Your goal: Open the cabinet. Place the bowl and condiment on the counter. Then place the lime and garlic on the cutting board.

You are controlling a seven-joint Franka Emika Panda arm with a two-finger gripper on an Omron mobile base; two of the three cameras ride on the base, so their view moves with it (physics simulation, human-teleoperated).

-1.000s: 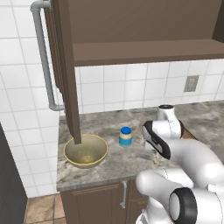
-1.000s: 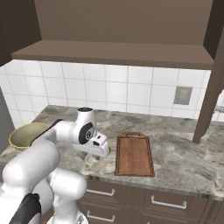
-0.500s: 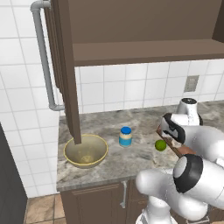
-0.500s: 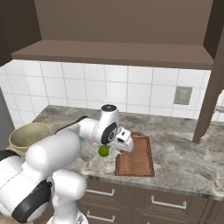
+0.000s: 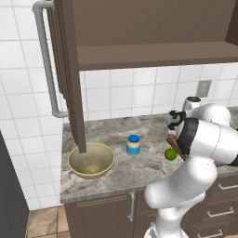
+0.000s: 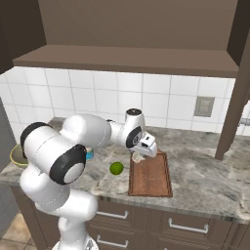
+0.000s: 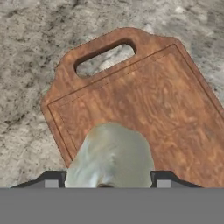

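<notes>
My gripper (image 6: 139,157) is shut on the pale garlic (image 7: 111,159), which hangs just above the handle end of the reddish-brown cutting board (image 7: 144,96). One dark fingertip (image 7: 164,180) shows on each side of the bulb. The green lime (image 6: 116,168) lies on the counter (image 6: 205,176), just left of the cutting board (image 6: 151,176) and apart from it. The olive bowl (image 5: 90,160) and the blue-lidded condiment (image 5: 133,144) stand on the counter (image 5: 116,174) to the left. The cabinet (image 5: 69,69) is open, with a bare shelf.
The open cabinet door hangs over the bowl's far rim. A second open door (image 6: 234,93) hangs at the right, past the board. A wall outlet (image 6: 204,106) sits on the tiled backsplash. Drawers (image 6: 185,227) run under the counter.
The arm has swung right from the middle of the counter to the board's handle end, carrying the garlic. The lime has not moved in the last half second.
</notes>
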